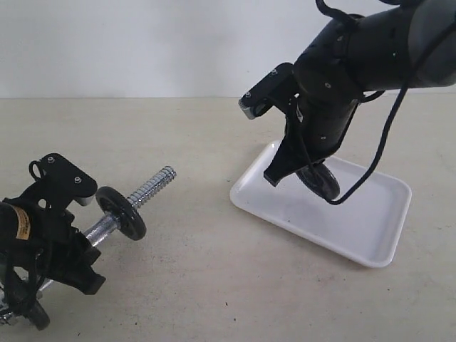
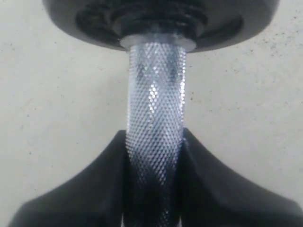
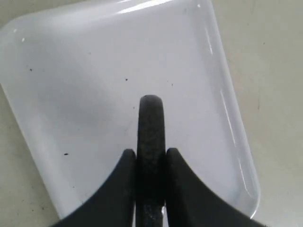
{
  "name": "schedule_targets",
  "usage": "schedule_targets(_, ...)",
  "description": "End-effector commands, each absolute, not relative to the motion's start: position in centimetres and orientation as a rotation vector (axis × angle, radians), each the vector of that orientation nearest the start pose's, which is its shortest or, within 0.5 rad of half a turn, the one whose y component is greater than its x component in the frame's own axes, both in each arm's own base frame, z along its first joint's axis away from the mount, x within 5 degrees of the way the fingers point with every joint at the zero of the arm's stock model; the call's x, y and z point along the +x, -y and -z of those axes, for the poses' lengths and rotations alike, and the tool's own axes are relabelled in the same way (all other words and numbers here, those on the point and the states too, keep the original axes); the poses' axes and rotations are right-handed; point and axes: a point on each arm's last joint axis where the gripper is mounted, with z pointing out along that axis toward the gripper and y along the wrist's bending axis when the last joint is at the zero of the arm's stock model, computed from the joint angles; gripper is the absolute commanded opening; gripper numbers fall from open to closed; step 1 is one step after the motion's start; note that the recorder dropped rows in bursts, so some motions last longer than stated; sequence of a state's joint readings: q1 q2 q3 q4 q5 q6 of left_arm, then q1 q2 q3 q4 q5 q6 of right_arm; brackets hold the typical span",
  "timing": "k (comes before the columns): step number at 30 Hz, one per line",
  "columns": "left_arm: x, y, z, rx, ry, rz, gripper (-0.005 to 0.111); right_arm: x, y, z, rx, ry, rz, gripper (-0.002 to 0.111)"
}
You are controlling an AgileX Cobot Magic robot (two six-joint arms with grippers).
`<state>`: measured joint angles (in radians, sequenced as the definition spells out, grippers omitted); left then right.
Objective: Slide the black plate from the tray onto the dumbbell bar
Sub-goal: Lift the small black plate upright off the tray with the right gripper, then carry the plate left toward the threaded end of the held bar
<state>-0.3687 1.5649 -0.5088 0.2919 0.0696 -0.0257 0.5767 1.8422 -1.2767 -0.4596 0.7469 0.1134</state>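
Note:
The chrome dumbbell bar (image 1: 146, 189) slants up off the table at the lower left, its threaded end free, and one black disc (image 1: 121, 212) sits on it. My left gripper (image 1: 85, 235) is shut on the bar's knurled middle (image 2: 155, 118), with that disc (image 2: 156, 19) just beyond its fingers. The white tray (image 1: 356, 214) lies to the right. A little above it my right gripper (image 1: 299, 174) is shut on the black plate (image 1: 318, 179). In the right wrist view the plate (image 3: 150, 123) stands edge-on between the fingers (image 3: 127, 163), over the tray (image 3: 94, 71).
Bare beige tabletop (image 1: 214, 285) lies between the bar's free end and the tray. A black cable (image 1: 388, 132) hangs from the right arm over the tray. A pale wall stands behind the table.

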Motion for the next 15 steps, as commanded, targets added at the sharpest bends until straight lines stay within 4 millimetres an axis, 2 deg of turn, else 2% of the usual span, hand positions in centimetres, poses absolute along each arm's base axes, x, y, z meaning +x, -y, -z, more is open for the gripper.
schedule_targets(1,25.2,11.1,-17.3,0.744,-2.033,0.212,0.004,33.9,-18.2,-22.6,-0.962,-2.456,0.331,0.000)
schedule_targets(11,24.7,12.3,-17.7,0.851,-1.946,0.338,0.004,33.7,-18.6,-22.5,-0.928,-2.482,0.242,0.000)
schedule_targets(15,24.5,12.6,-17.9,0.861,-1.929,0.377,0.004,34.2,-19.6,-24.3,-0.919,-2.456,0.143,0.000)
